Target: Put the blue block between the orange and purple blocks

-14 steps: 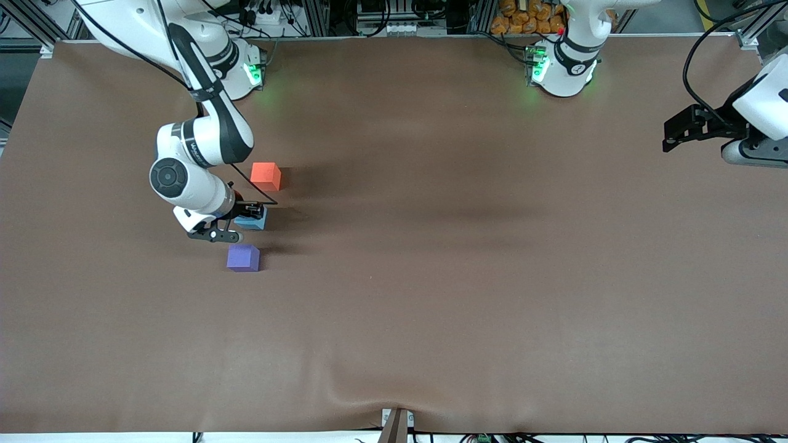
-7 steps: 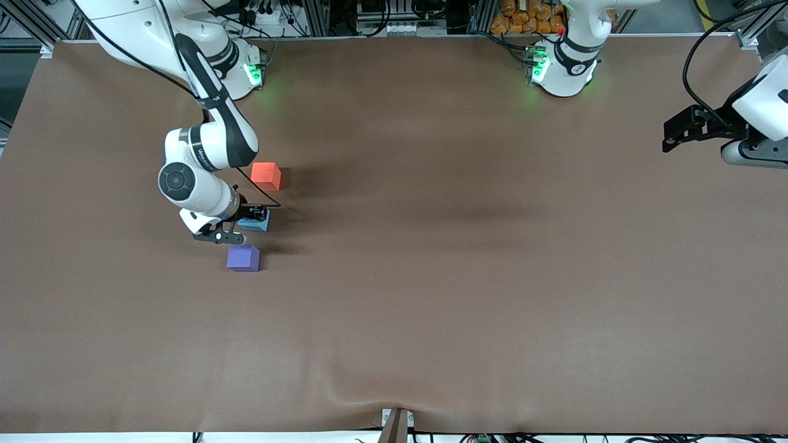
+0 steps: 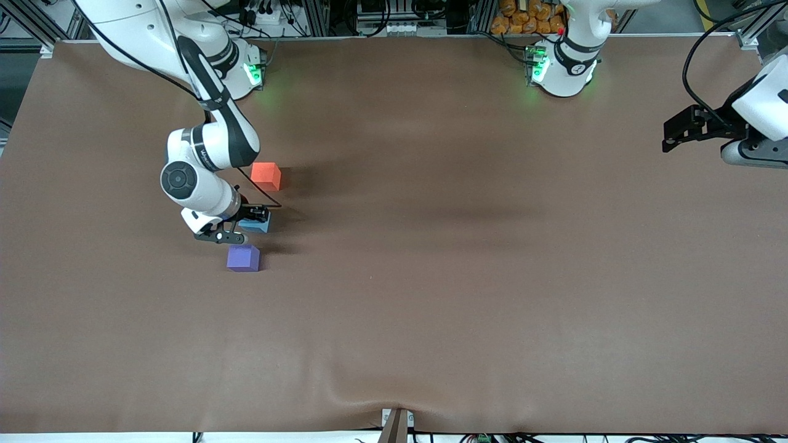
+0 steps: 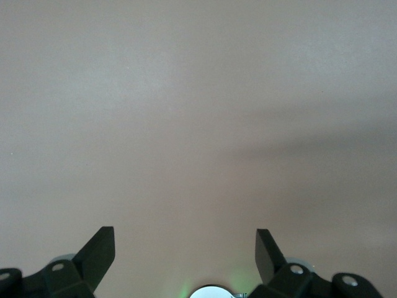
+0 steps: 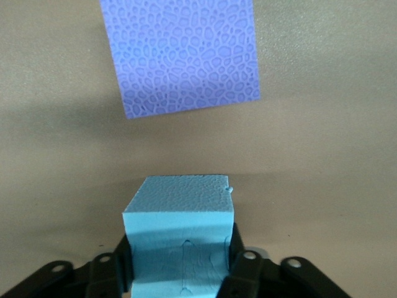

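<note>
Between orange block [image 3: 266,176] and purple block [image 3: 242,258], blue block [image 3: 258,224] sits on counter [image 3: 468,295], right gripper [image 3: 245,223] fingers flanking it; grip uncertain. Left gripper [image 4: 185,248] waits, spread wide, holding nothing.

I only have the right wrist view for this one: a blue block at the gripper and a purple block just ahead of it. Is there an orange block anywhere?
Observer: Yes. An orange block sits farther from the front camera than the blue block.
Operator: Do the three line up?
Observer: Roughly. Orange, blue and the purple block run in a row toward the front camera with gaps between them. Blue is in the middle, at the right gripper.
Operator: And the other arm?
Observer: It waits at its own end, with the left gripper open over bare table.
</note>
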Robot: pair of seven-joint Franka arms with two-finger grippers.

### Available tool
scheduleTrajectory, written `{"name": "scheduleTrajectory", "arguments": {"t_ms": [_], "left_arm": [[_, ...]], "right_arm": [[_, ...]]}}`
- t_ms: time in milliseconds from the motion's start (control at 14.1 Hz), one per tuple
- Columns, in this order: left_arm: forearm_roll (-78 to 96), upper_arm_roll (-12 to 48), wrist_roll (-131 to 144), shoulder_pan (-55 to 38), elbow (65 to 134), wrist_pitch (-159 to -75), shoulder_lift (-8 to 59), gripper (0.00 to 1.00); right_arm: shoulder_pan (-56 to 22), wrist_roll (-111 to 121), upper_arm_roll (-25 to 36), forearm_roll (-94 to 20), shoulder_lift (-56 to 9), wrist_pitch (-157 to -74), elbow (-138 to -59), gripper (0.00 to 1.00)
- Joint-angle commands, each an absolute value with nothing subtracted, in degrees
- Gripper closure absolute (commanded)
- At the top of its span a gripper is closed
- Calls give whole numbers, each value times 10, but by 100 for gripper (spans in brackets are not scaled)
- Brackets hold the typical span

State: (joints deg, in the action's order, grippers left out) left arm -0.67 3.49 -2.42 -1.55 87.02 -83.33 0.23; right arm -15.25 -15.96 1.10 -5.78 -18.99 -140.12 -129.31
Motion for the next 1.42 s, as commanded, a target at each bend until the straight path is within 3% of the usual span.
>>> {"name": "scheduleTrajectory", "arguments": {"t_ms": [0, 284, 498, 711, 996, 1351], "left_arm": [[-12, 37, -18, -18, 863, -830, 4, 0], [-13, 37, -19, -17, 863, -830, 4, 0], [-12, 37, -19, -16, 863, -830, 4, 0], [-12, 37, -19, -14, 863, -830, 4, 0], [-12, 37, -19, -15, 862, -831, 4, 0], [-12, 37, -19, -15, 863, -831, 5, 0]], "right_arm": [[-143, -152, 4, -58, -183, -1361, -1282, 0], [-138, -152, 4, -59, -166, -1137, -1145, 0], [-129, -151, 4, -62, -169, -953, -987, 0], [-110, -148, -1, -62, -169, -923, -870, 0], [-58, -142, -28, -55, -168, -803, -729, 0], [-20, -126, -33, -70, -146, -703, -656, 0]]}}
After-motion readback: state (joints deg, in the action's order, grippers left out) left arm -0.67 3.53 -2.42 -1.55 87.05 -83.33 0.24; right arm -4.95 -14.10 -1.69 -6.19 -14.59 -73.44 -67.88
